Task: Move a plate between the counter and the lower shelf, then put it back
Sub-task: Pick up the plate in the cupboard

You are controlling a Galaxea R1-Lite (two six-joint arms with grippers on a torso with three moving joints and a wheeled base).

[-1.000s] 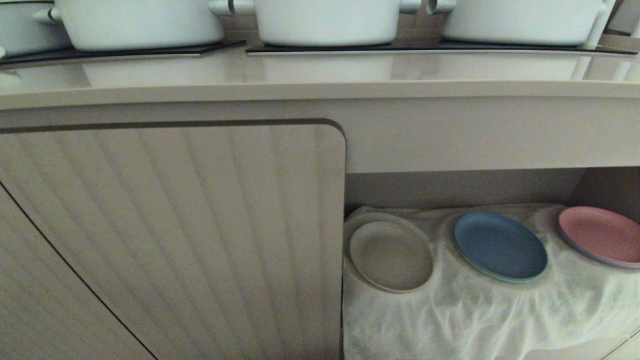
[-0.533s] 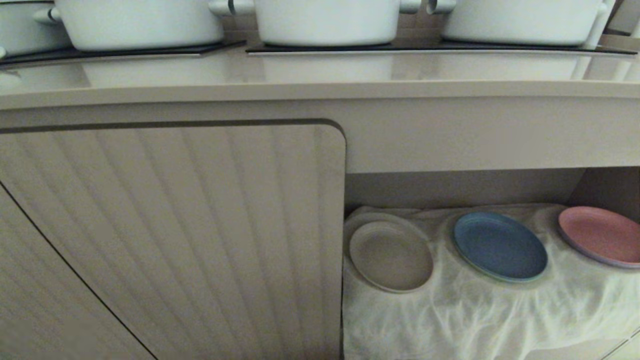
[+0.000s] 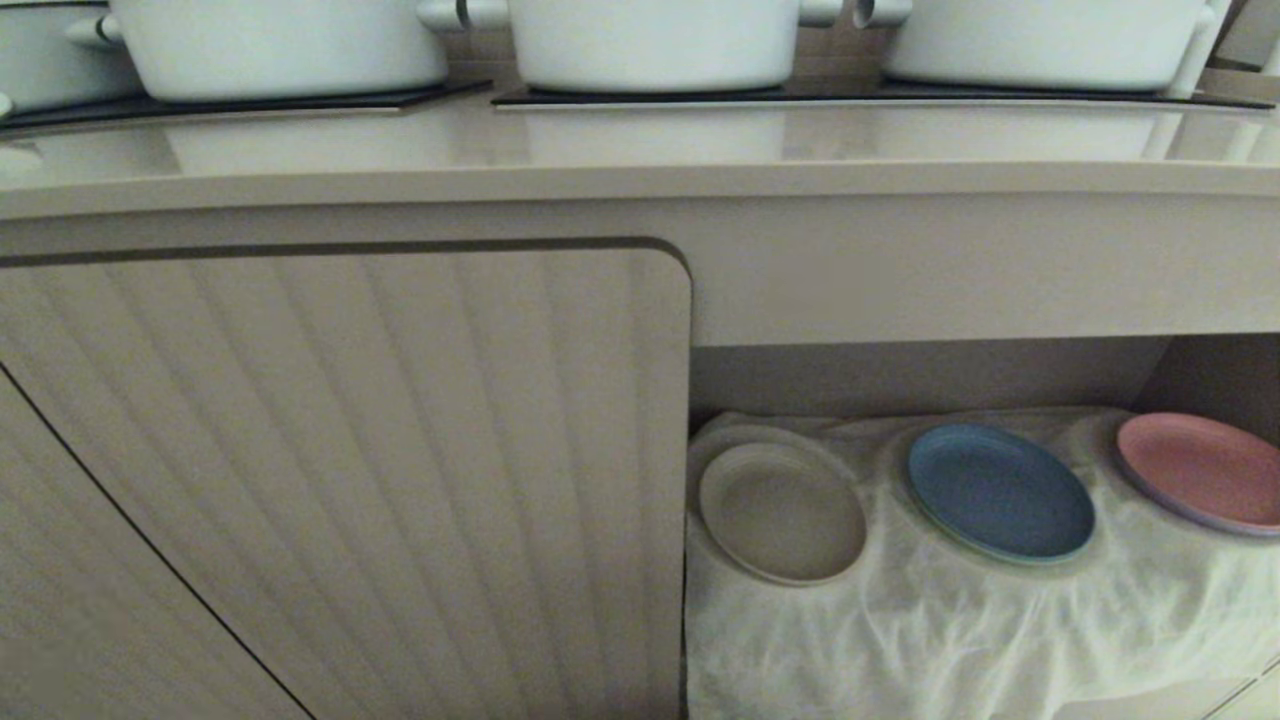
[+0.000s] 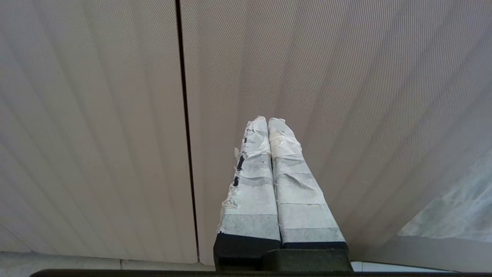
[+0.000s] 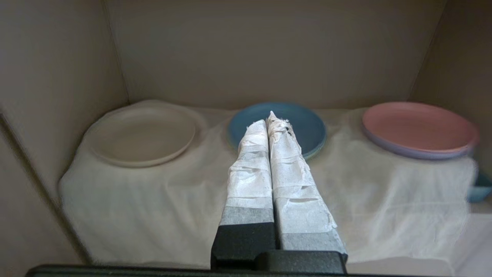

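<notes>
From my remote seat: both arms parked low, out of head cam. Left gripper pinched closed, empty, facing ribbed cabinet door. Right gripper also pressed together, nothing in it, aimed into lower shelf. Past fingertips, on white cloth: plate sits at robot's left end, blue plate in middle, pink plate at right. Up top, counter carries white pots on black panels.

Cream plate flat (empty), lower shelf left end
</notes>
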